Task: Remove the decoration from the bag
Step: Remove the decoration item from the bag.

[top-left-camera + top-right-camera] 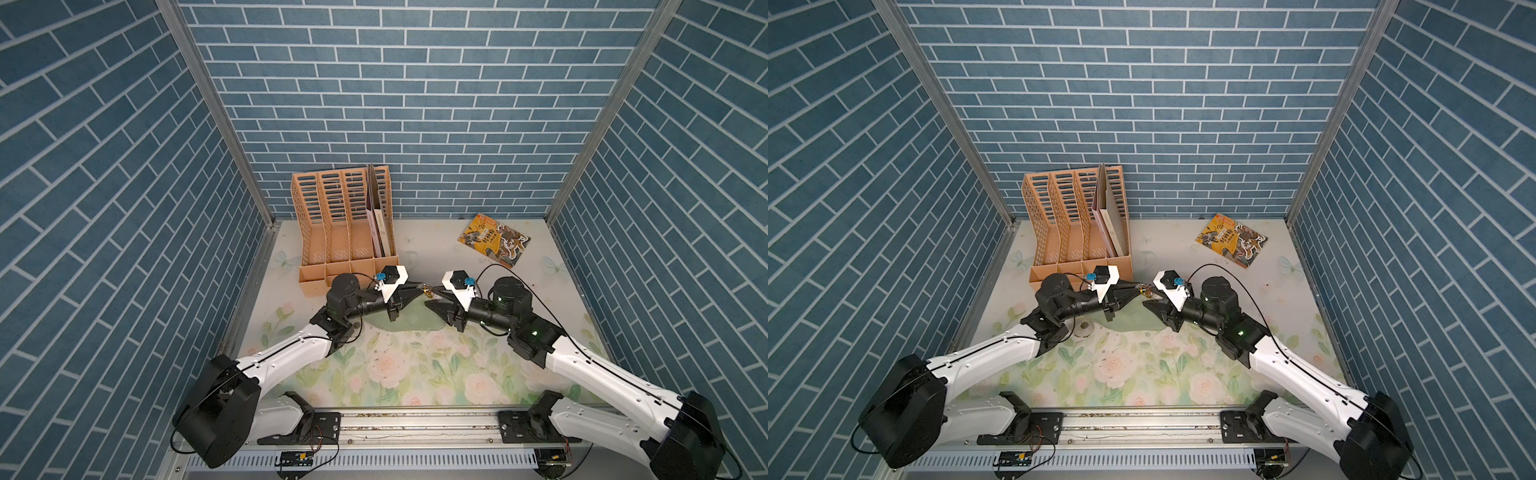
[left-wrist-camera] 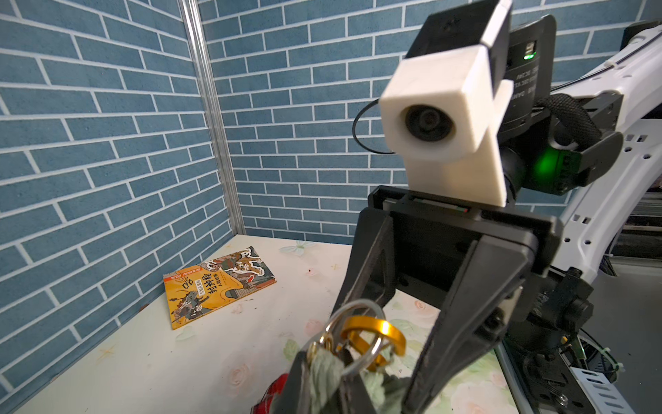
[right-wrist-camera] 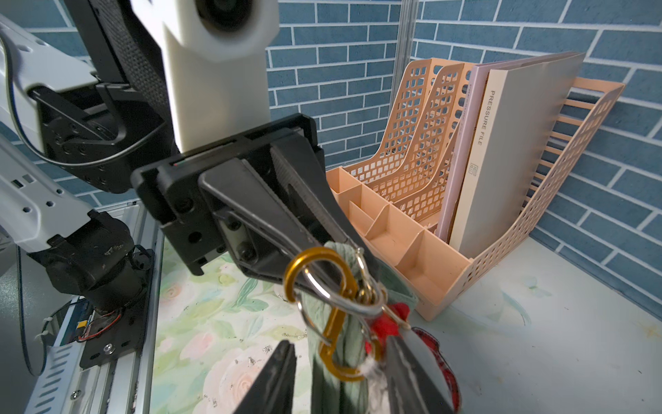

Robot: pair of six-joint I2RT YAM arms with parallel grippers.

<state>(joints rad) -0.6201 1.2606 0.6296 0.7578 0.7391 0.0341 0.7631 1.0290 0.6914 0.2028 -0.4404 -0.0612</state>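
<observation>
Table (image 1: pixel 436 257) with a flower-print cover (image 1: pixel 415 374), roses thickest toward 6 o'clock, pale and nearly plain toward 12 o'clock. On or above it:

- At 10 to 11 o'clock, an orange file rack (image 1: pixel 340 232), upright, near the back wall.
- At 1 to 2 o'clock, a yellow booklet (image 1: pixel 494 239), flat, cover up, askew to the table edges and well apart from the rack.
- At the centre, a green bag (image 1: pixel 411 323), its body hanging from a gripper.
- At 9 o'clock, just beside the bag, a small white ring (image 1: pixel 1086 328), seen in a top view.

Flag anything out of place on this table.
The orange book lies flat and askew near the back wall, while two files stand in the rack. Nothing looks spilled or damaged.
</observation>
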